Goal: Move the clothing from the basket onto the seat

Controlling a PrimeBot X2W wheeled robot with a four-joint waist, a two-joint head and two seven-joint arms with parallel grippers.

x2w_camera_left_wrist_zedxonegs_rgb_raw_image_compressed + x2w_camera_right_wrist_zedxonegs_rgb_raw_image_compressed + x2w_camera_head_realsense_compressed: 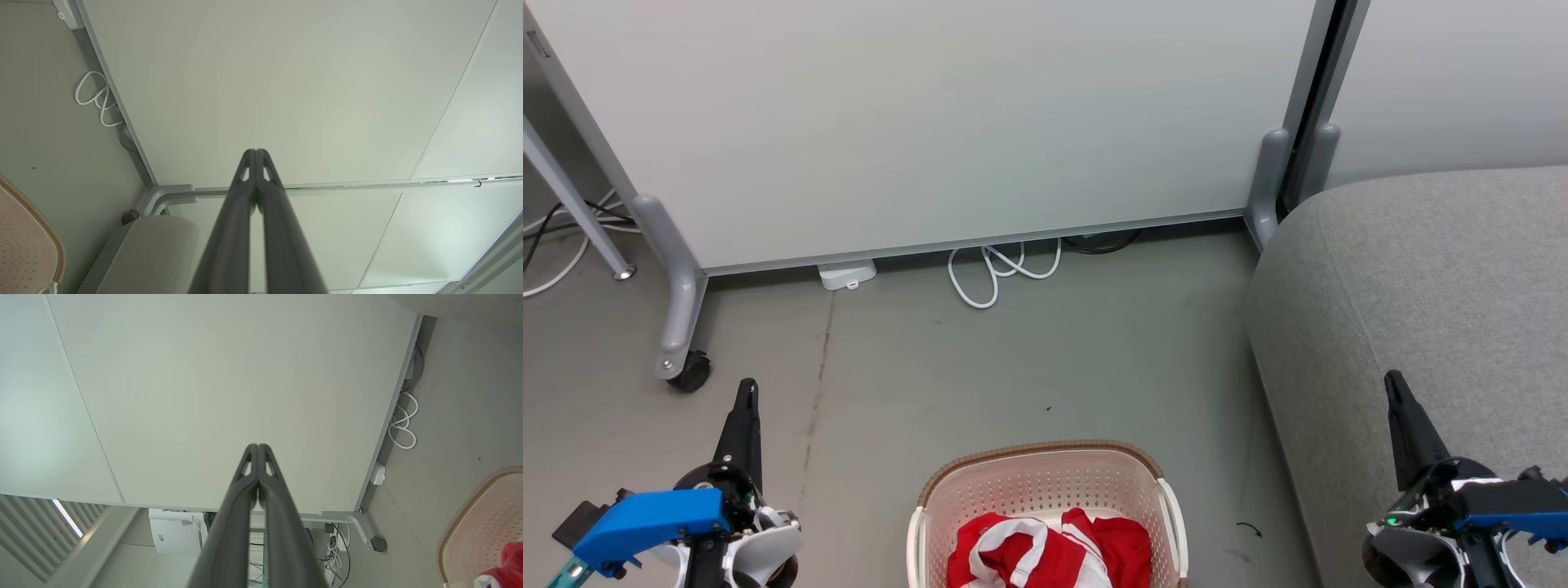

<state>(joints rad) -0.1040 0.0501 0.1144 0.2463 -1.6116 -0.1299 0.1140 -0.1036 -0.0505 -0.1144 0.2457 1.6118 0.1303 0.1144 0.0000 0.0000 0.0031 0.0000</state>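
The red clothing (pixel 1049 551) with white stripes lies bunched inside the cream basket (pixel 1045 482), which stands on the floor at the bottom centre of the head view. The grey seat (pixel 1429 286) fills the right side, close beside the basket. My left gripper (pixel 746 390) is shut and empty, low at the left, well left of the basket. My right gripper (pixel 1393 382) is shut and empty over the seat's front part. Both wrist views show the fingertips pressed together: left gripper (pixel 255 152), right gripper (pixel 258 446). The basket (pixel 478 522) and a bit of clothing (pixel 506 567) appear at the right wrist view's lower right.
A white partition on castors (pixel 931 122) stands behind the basket, with a grey foot and wheel (pixel 690 371) at the left. A coiled white cable (pixel 1001 273) and a small white box (pixel 848 273) lie at its base. Bare grey floor (pixel 1029 359) stretches between partition and basket.
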